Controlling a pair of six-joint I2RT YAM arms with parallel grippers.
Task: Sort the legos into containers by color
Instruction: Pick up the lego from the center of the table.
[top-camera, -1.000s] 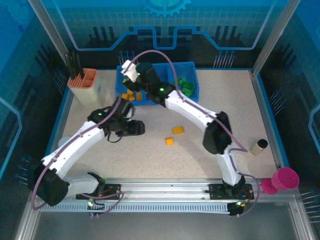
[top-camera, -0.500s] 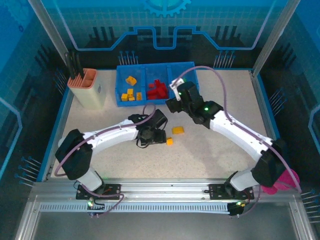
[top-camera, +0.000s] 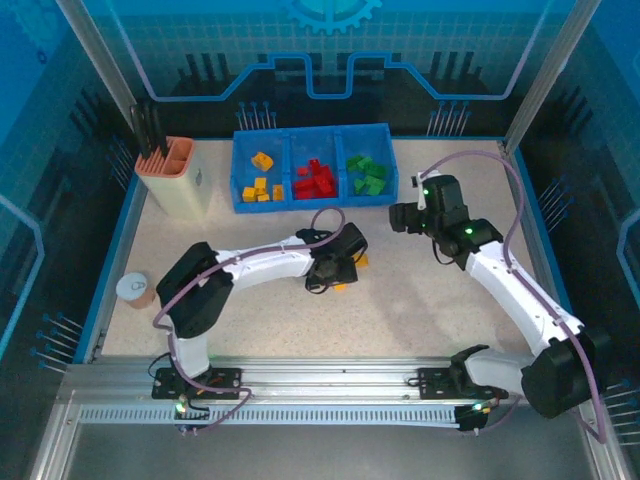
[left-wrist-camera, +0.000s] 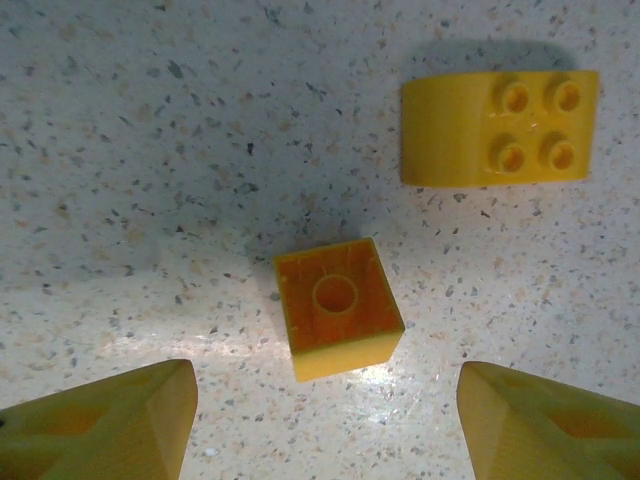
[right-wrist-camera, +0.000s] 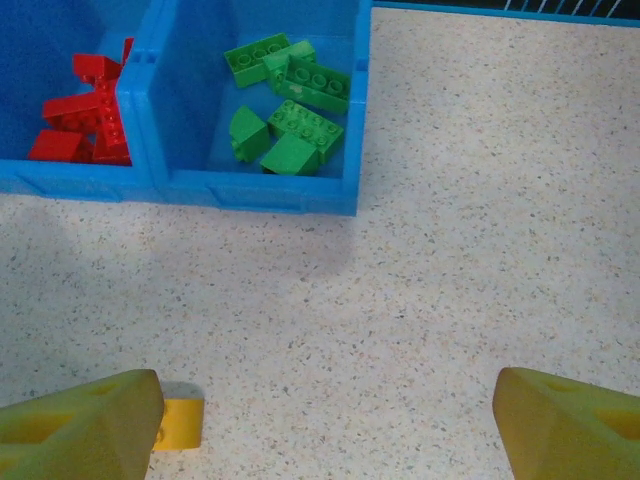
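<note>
Right gripper (right-wrist-camera: 330, 425) backed off the tray (right-wrist-camera: 250, 190); left gripper (left-wrist-camera: 325, 420) reached orange brick (left-wrist-camera: 338, 305); fingers apart.

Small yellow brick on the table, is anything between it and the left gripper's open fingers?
Nothing visible. In the left wrist view the small yellow brick lies upside down on bare table, just ahead of the open left gripper; the larger yellow brick sits apart, beyond it.

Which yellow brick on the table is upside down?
The small square brick: its hollow underside faces up. The bigger curved brick beside it shows four studs on top.
</note>
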